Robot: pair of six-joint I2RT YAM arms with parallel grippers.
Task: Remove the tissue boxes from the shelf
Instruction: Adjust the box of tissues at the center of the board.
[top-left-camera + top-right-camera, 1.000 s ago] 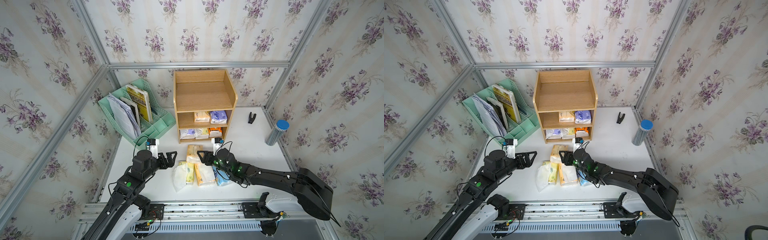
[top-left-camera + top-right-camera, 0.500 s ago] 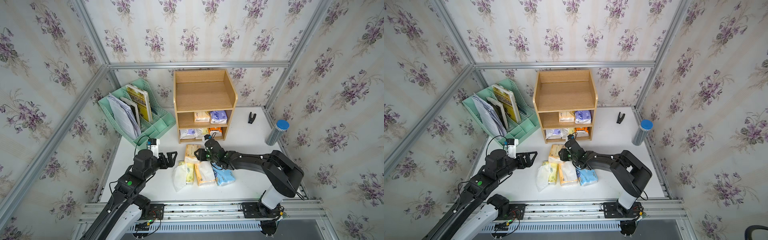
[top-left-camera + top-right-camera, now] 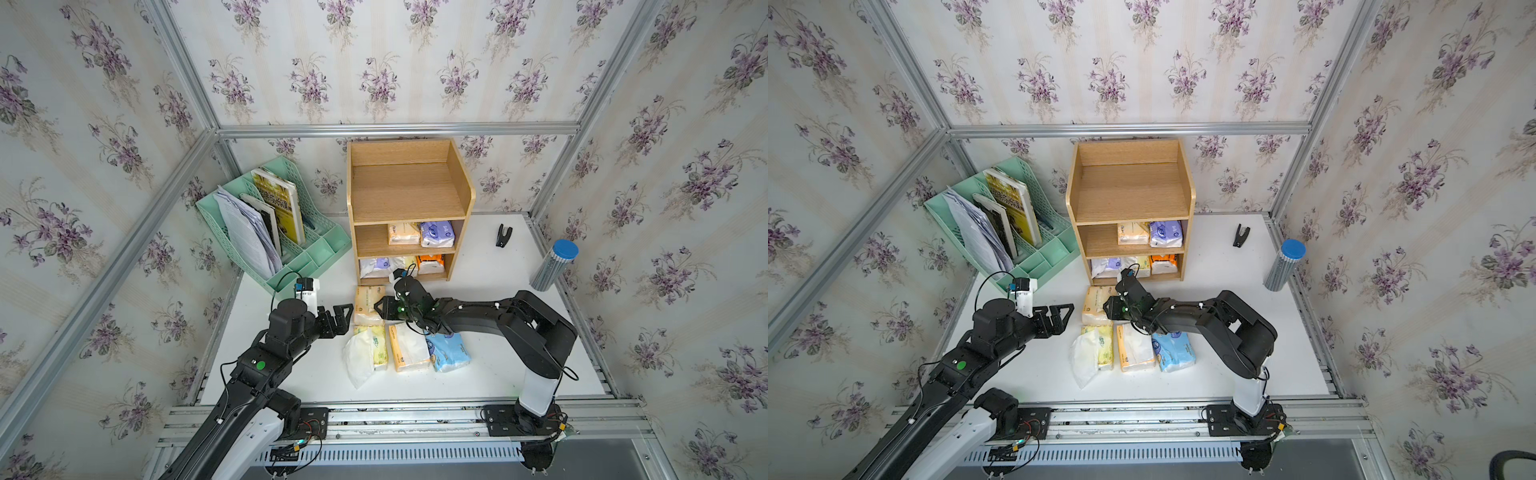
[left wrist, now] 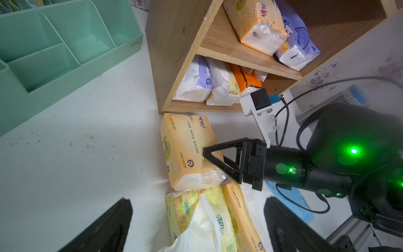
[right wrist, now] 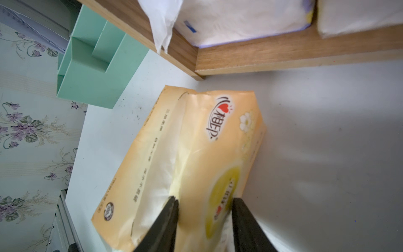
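pale wood, that shelf (image 3: pixel 461 187), and its top tier was bare. on the middle tier lay the shelf's pale orange pack (image 3: pixel 403 232) with a purple pack (image 3: pixel 437 233) beside it. the bottom tier held three: a purple-and-white pack (image 3: pixel 374 266), a yellow shelf pack (image 3: pixel 409 262) partly hidden behind the right arm's camera, and a bright orange pack (image 3: pixel 430 262). so five were left inside, by my count.

four lay out on the white table (image 3: pixel 498 332). a yellow table pack (image 3: pixel 374 347) had white tissue spilling out, a second pale orange pack (image 3: pixel 409 347) touched it, and a light blue pack (image 3: pixel 448 351) lay against that. the front pale orange pack (image 5: pixel 196 152) lay just before the shelf's foot. the right gripper (image 5: pixel 205 199) was on that last one, a finger pressed to either side of its near end with the wrap bulging between them, while the pack lay on the table. the left gripper (image 3: pixel 345 319) hung near the same pack, jaws wide apart with nothing in them.

i judged the job a little under half done. both lower tiers had yet to be emptied, and the bottom three sat crowded together, which looked the fiddlier reach.
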